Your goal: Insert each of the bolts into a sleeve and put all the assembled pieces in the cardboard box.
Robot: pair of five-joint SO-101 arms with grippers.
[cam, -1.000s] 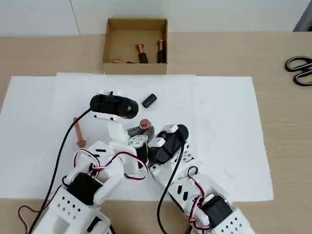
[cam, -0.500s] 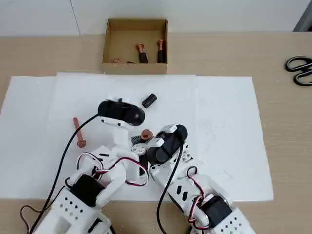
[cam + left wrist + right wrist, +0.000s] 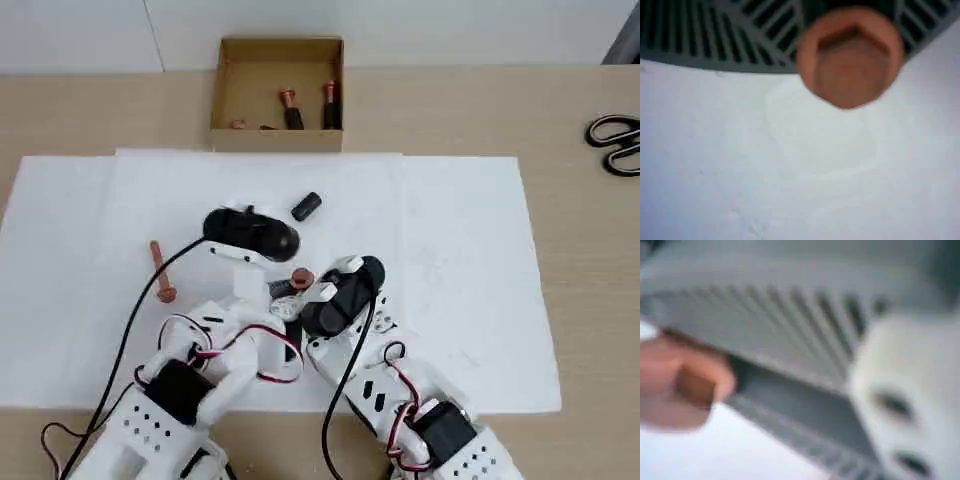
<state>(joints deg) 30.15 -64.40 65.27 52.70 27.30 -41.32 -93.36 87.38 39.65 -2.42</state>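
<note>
Near-centre on the white sheet (image 3: 450,250), left gripper (image 3: 283,290) and right gripper (image 3: 318,293) crowd one bolt (image 3: 301,277), its copper head up between them. I judge this the insertion step. Can't tell if either gripper is clamped or apart, since the arms cover the contact from above. Mating sleeve hidden, can't confirm. Next: seat the bolt, then carry it to the box (image 3: 278,140) at far centre, finished pieces (image 3: 291,110) inside. Loose sleeve (image 3: 306,207) lies just beyond, spare bolt (image 3: 160,270) left.
</note>
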